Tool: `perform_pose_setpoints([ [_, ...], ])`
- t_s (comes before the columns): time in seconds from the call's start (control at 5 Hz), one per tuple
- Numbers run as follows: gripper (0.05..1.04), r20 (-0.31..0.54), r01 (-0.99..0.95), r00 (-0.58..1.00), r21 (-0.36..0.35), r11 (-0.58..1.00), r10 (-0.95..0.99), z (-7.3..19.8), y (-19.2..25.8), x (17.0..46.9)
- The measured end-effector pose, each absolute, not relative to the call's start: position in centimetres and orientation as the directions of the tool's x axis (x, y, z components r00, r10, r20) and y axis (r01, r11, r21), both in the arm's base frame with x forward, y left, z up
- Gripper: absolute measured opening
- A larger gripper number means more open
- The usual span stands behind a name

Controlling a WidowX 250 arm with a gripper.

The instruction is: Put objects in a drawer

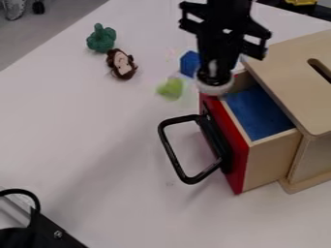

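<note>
The black two-finger gripper [215, 80] is clamped on a white rounded thing [214, 88], above the front of the red-fronted wooden drawer [236, 145], which is partly open. To the left there lie a blue block [189, 64] and a lime-green piece [171, 89].

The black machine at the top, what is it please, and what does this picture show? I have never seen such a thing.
It is a robot arm, seen by a fixed camera looking down at a slant. Its hand is above the front of an open drawer in a wooden box. A white round thing is at the hand; I cannot tell if it is gripped. On the table lie a monkey head and green, blue and lime things.
</note>
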State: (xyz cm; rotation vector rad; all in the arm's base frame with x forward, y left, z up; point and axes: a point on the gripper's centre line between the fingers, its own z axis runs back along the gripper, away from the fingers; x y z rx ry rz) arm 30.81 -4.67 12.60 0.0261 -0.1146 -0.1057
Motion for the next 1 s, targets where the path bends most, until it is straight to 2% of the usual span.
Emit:
perform_pose_setpoints([
  [0.2,0.205,0.121,0.134,0.983,0.006,0.991,-0.134,12.6,-6.0,31.9],
  [1.0,0.204,0.028,0.175,0.984,0.039,0.984,-0.177,8.6,-6.6,31.9],
])
